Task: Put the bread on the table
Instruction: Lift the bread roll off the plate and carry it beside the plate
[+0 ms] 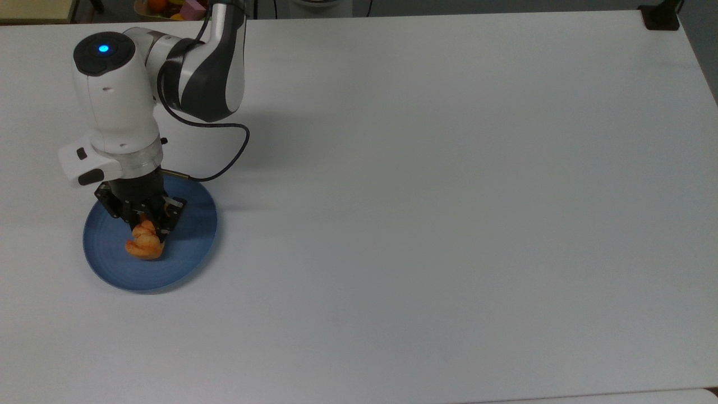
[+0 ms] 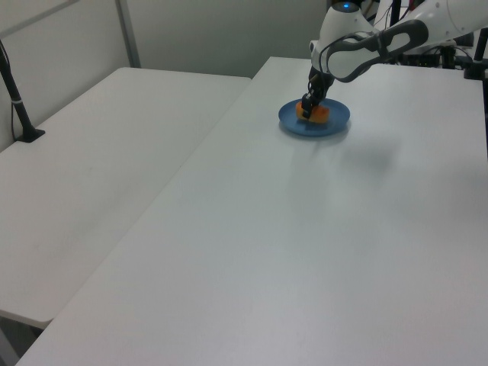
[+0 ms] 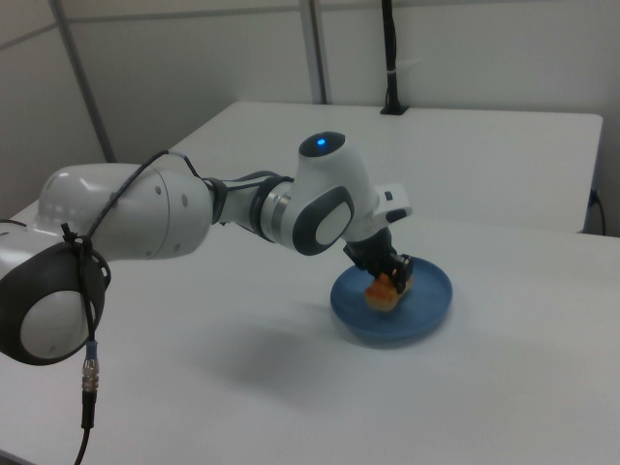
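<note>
The bread (image 1: 143, 247) (image 2: 321, 114) (image 3: 381, 292), a small golden-orange ridged roll, is over the left half of the round blue plate (image 1: 190, 247) (image 2: 335, 126) (image 3: 426, 312). My gripper (image 1: 147, 224) (image 2: 307, 113) (image 3: 392, 275) points down and is shut on the roll's upper end. The roll hangs tilted from the fingers; whether it touches the plate I cannot tell. The plate rests on the white table (image 1: 449, 224) (image 2: 305, 244) (image 3: 291, 407) near the top view's left edge.
A black cable (image 1: 238, 151) loops from the arm above the plate. Wide bare tabletop stretches toward the top view's right. A black mount (image 1: 661, 17) sits at the far right corner. A second white table (image 2: 99, 152) with a black post (image 2: 17, 99) stands in the left view's left.
</note>
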### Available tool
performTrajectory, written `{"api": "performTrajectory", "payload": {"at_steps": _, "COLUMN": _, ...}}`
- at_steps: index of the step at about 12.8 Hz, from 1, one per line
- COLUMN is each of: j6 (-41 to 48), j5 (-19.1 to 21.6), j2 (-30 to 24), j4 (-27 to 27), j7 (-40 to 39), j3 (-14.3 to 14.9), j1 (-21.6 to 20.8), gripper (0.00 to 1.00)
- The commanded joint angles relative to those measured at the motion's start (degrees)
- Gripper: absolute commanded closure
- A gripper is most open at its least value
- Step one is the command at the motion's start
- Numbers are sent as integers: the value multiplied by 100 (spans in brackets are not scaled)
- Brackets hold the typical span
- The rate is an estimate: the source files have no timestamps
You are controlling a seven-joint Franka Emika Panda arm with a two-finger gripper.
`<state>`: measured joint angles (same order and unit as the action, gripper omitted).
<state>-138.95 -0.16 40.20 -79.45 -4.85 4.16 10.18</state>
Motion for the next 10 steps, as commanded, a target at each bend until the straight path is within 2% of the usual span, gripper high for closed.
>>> {"api": "performTrajectory", "payload": {"at_steps": 1, "j6": 524, "j5": -28, "j2": -573, "j4": -132, "j7": 45, "j3": 15, "j1": -51, "gripper": 60}}
{"api": "performTrajectory", "payload": {"at_steps": 3, "j6": 737, "j5": -37, "j2": -767, "j4": -158, "j7": 54, "j3": -20, "j1": -69, "gripper": 59}}
{"api": "performTrajectory", "payload": {"at_steps": 4, "j6": 746, "j5": -81, "j2": -898, "j4": -289, "j7": 71, "j3": -134, "j1": -78, "gripper": 59}}
{"api": "performTrajectory", "payload": {"at_steps": 6, "j6": 729, "j5": -553, "j2": -1153, "j4": -657, "j7": 194, "j3": -336, "j1": -218, "gripper": 59}}
{"api": "performTrajectory", "payload": {"at_steps": 9, "j6": 711, "j5": -924, "j2": -1356, "j4": -1028, "j7": 510, "j3": -652, "j1": -315, "gripper": 59}}
{"api": "performTrajectory", "payload": {"at_steps": 10, "j6": 676, "j5": -977, "j2": -1392, "j4": -1133, "j7": 581, "j3": -836, "j1": -324, "gripper": 59}}
